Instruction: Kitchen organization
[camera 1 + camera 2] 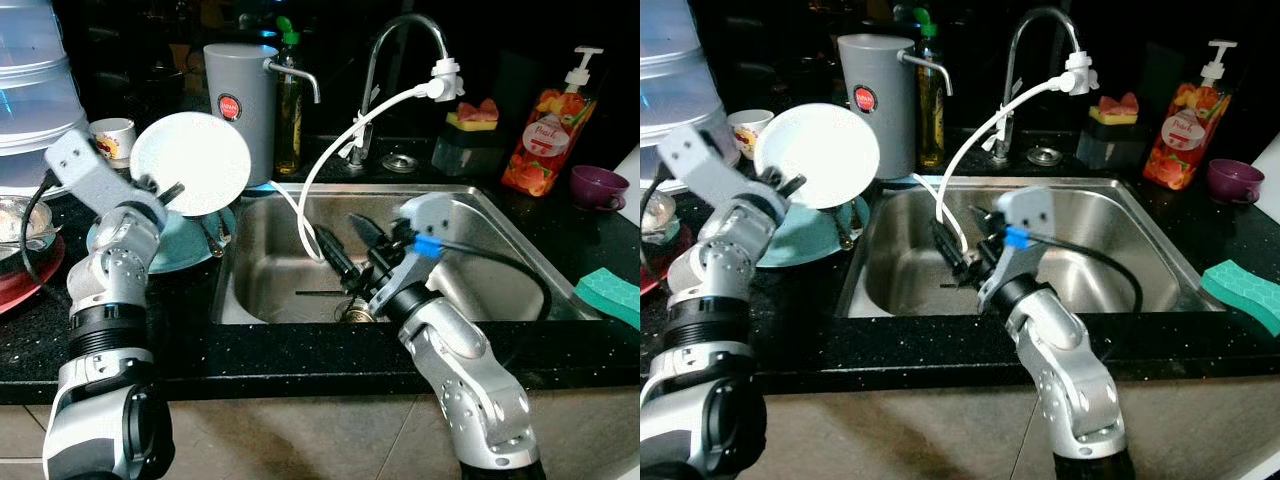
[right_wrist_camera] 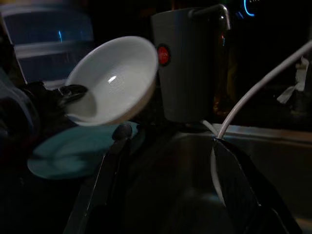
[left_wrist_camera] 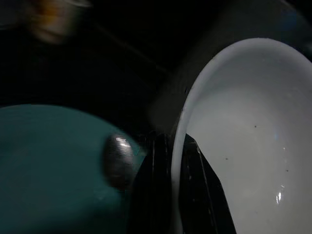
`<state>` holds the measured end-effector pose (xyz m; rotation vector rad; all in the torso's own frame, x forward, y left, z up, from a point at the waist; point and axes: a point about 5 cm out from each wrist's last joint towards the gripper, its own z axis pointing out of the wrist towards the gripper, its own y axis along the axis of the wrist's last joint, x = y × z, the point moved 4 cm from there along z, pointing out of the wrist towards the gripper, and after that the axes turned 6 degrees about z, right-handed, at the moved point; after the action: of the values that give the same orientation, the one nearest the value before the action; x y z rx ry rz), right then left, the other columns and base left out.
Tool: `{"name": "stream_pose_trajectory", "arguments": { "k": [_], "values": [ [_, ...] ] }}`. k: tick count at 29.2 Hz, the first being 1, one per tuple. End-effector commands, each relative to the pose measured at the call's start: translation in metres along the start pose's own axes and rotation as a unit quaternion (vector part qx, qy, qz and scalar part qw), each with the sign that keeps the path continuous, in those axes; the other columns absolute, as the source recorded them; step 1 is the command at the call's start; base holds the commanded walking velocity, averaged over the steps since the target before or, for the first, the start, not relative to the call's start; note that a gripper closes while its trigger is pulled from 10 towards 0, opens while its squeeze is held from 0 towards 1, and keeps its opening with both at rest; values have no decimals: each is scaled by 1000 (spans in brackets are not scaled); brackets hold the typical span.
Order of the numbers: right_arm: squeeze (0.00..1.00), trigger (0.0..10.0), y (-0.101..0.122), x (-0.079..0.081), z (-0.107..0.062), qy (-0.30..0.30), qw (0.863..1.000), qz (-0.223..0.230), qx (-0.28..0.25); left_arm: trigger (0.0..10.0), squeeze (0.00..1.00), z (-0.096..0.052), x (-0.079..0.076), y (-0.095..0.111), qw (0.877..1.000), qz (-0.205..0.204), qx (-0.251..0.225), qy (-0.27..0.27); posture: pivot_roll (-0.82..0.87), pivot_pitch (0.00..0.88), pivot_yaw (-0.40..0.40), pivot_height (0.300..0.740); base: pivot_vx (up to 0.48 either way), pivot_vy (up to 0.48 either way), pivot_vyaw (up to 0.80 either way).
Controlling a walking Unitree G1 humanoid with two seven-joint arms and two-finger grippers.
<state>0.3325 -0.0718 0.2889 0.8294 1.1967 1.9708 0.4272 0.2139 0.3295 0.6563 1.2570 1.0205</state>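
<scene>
The left gripper (image 1: 170, 190) had its fingers pinched on the rim of a white bowl (image 1: 190, 163), holding it tilted above the teal plate (image 1: 185, 250) on the counter (image 1: 300, 350) beside the sink (image 1: 480, 270). The right gripper (image 1: 350, 245) hung over the basin with its fingers spread and nothing between them. I judged the tidying barely begun: the plate, a spoon (image 3: 116, 161) and a sponge (image 1: 610, 292) were yet to be put away.
</scene>
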Motion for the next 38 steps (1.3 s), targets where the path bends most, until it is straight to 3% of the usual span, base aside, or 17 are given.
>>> {"name": "stream_pose_trajectory", "arguments": {
  "k": [1, 5, 9, 18, 25, 26, 27, 28, 29, 33, 38],
  "values": [
    [0, 10000, 3, -3, 1, -7, 1000, 25, -4, 10000, 0, -5, -22, -11, 998, 4, 18, -64, -5, 126, -41, 740, 0, 0, 0],
    [0, 10000, 6, -9, 1, -24, 998, 56, -9, 10000, 0, -15, -50, -19, 988, 36, 23, -151, -6, 127, -43, 740, 0, 0, 0],
    [0, 10000, 7, -14, 3, -37, 996, 81, -8, 10000, 0, -33, -79, -34, 962, 117, 22, -245, -8, 128, -45, 740, 0, 0, 0],
    [0, 10000, -3, -24, 1, -64, 995, 81, 17, 10000, 0, -53, -104, -42, 937, 142, 15, -320, -11, 129, -47, 740, 0, 0, 0],
    [0, 10000, -14, -40, 0, -108, 991, 62, 52, 10000, 0, -60, -111, -43, 929, 145, 9, -341, -14, 126, -49, 740, 0, 0, 0],
    [0, 7961, -17, -43, 0, -118, 989, 61, 58, 10000, 0, -61, -112, -44, 928, 145, 9, -343, -14, 126, -49, 740, 0, 0, 0],
    [0, 6824, -18, -45, -1, -125, 988, 67, 58, 10000, 0, -62, -113, -45, 927, 146, 9, -346, -13, 126, -50, 740, 0, 0, 0],
    [0, 6824, -18, -45, -1, -125, 988, 67, 58, 10000, 0, -62, -113, -45, 927, 146, 9, -346, -13, 126, -50, 740, 0, 0, 0],
    [0, 0, -19, -47, -1, -130, 987, 69, 59, 10000, 0, -63, -114, -47, 925, 151, 11, -347, -13, 126, -50, 740, 0, 0, 0],
    [0, 0, -20, -49, 0, -135, 986, 73, 61, 10000, 0, -65, -114, -51, 923, 162, 15, -349, -14, 126, -50, 740, 0, 0, 0],
    [0, 0, -22, -52, 1, -139, 984, 86, 65, 10000, 0, -64, -110, -67, 916, 229, 25, -329, -13, 126, -53, 740, 0, 0, 0]
  ]
}}
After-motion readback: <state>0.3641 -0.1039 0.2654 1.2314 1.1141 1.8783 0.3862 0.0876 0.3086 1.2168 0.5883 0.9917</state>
